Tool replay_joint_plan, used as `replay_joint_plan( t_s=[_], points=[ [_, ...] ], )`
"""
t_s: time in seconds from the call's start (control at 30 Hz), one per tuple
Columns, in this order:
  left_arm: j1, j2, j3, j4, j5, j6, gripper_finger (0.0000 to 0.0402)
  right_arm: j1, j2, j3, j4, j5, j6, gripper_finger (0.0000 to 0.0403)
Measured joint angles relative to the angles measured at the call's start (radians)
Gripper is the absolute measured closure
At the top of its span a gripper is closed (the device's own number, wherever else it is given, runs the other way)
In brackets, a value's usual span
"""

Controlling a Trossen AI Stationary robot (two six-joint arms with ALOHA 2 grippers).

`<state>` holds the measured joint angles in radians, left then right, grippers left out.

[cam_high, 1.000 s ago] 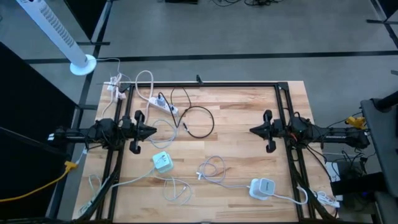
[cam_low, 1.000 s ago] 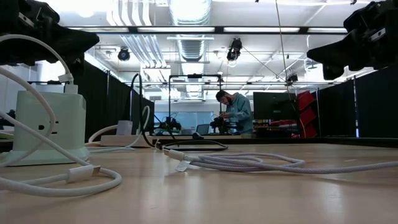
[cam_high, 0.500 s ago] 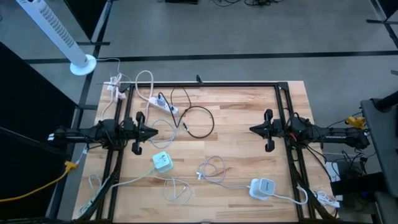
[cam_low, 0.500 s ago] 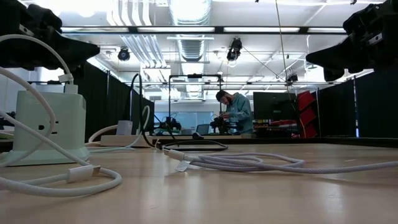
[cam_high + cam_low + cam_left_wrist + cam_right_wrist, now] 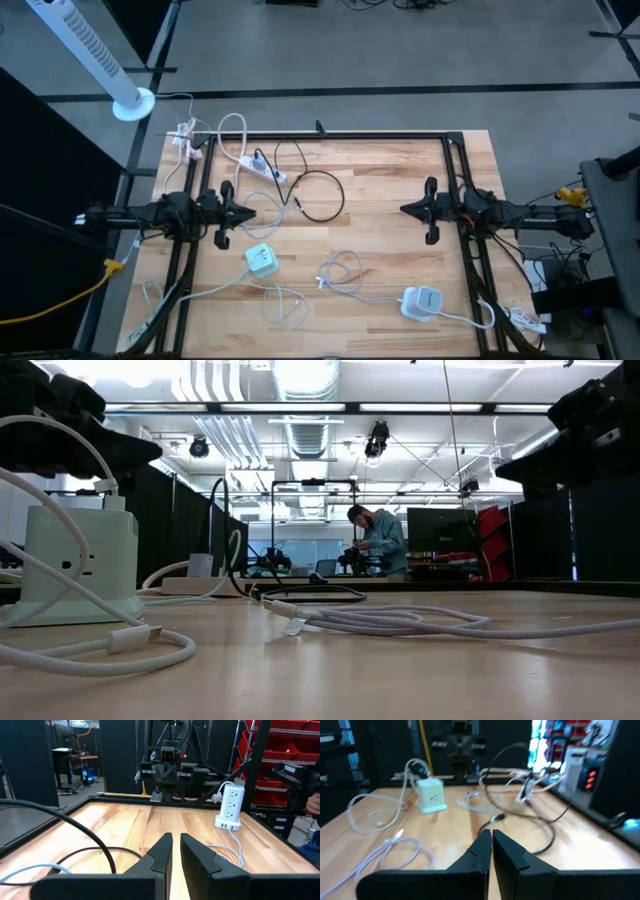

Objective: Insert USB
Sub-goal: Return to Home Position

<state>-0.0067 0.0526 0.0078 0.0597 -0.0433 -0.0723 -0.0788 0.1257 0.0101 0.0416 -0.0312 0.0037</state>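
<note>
A pale green charger cube [image 5: 261, 260] [image 5: 78, 565] stands on the wooden table, with white cords running from it. A coiled white USB cable [image 5: 342, 272] lies mid-table, its plug end [image 5: 293, 626] flat on the wood. A white charger block [image 5: 422, 302] [image 5: 230, 807] sits toward the near right. My left gripper [image 5: 250, 211] [image 5: 176, 842] hovers at the table's left, pointing level toward the right, shut and with nothing in it. My right gripper [image 5: 404, 209] [image 5: 490, 836] hovers at the right and faces it, shut and holding nothing.
A black cable [image 5: 320, 195] loops across the far middle beside a white power strip [image 5: 266, 168]. Loose white cords [image 5: 285, 305] trail near the front edge. A black frame [image 5: 330, 135] borders the table. A person [image 5: 378, 540] stands far behind the table.
Both grippers have stayed in place and tipped their fingertips slightly down to level. Nothing on the table has moved.
</note>
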Motion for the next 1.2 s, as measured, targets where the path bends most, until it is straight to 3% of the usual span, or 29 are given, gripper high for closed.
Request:
replay_joint_plan(
  t_s=[0.33,0.8,1.0,1.2],
  points=[
    [0.000,0.013,0.000,-0.001,0.000,-0.014,0.0376,0.005,0.002,0.000,-0.020,-0.062,0.003,0.0403],
    [-0.001,0.011,0.000,0.041,0.022,-0.041,0.0376,0.005,0.010,0.000,-0.022,-0.047,0.062,0.0403],
    [-0.001,0.009,0.000,0.008,0.063,0.018,0.0376,0.005,0.033,0.000,-0.022,-0.047,0.041,0.0403],
    [-0.001,0.014,0.000,-0.046,0.062,-0.020,0.0376,0.005,0.040,0.000,-0.022,-0.047,0.041,0.0403]
  ],
)
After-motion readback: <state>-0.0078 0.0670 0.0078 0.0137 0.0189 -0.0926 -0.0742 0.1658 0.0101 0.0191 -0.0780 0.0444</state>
